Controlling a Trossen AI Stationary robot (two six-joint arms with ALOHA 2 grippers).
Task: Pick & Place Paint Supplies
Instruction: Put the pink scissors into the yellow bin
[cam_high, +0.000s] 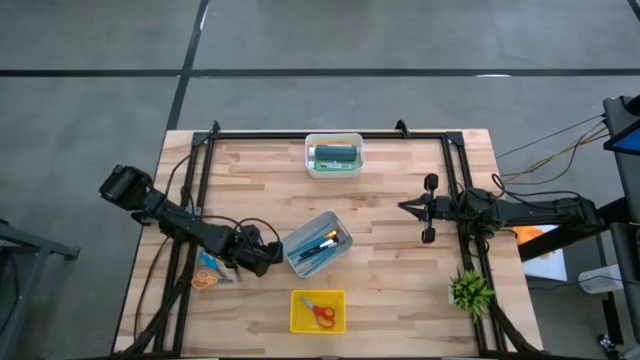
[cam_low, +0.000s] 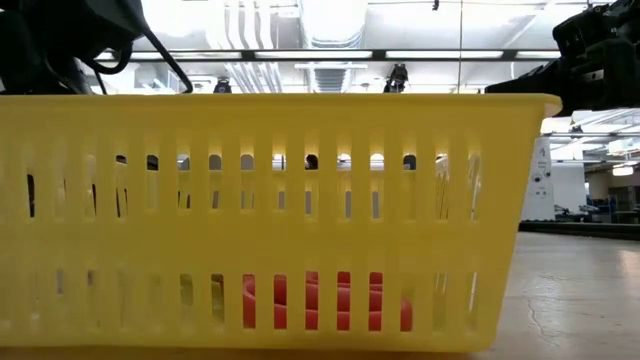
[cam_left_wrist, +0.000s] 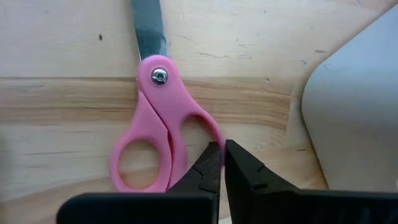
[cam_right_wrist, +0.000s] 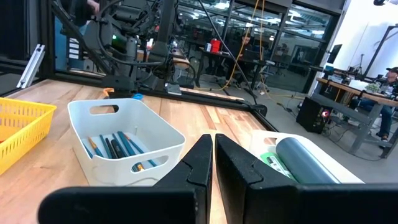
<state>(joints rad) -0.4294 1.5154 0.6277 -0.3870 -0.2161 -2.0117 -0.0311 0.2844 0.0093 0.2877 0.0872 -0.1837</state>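
Observation:
Several brushes with blue and orange-brown handles lie in a white bin (cam_high: 318, 243) at mid-table, which also shows in the right wrist view (cam_right_wrist: 124, 146). A white tray (cam_high: 333, 155) at the far edge holds a green and a dark blue tube (cam_right_wrist: 303, 163); a yellow tube partly shows behind the dark blue one. My left gripper (cam_high: 262, 256) is shut, low over the table just left of the bin, with its tips (cam_left_wrist: 222, 163) at the handle of pink scissors (cam_left_wrist: 155, 124). My right gripper (cam_high: 412, 208) is shut and hovers right of the bin, holding nothing (cam_right_wrist: 213, 155). My left gripper's shut fingertips (cam_left_wrist: 211, 163) stand at the rim of the pink scissors' right handle loop (cam_left_wrist: 210, 127), coming from above. The finger covers that spot, so I cannot tell whether they touch it. The scissors lie flat on the table.
A yellow basket (cam_high: 318, 311) at the near edge holds red-handled scissors (cam_low: 320, 300) and fills the low view. Orange scissors and a blue item (cam_high: 207, 272) lie under the left arm. A green spiky plant (cam_high: 470, 291) stands near the right arm. Black frame rails run along the table's sides.

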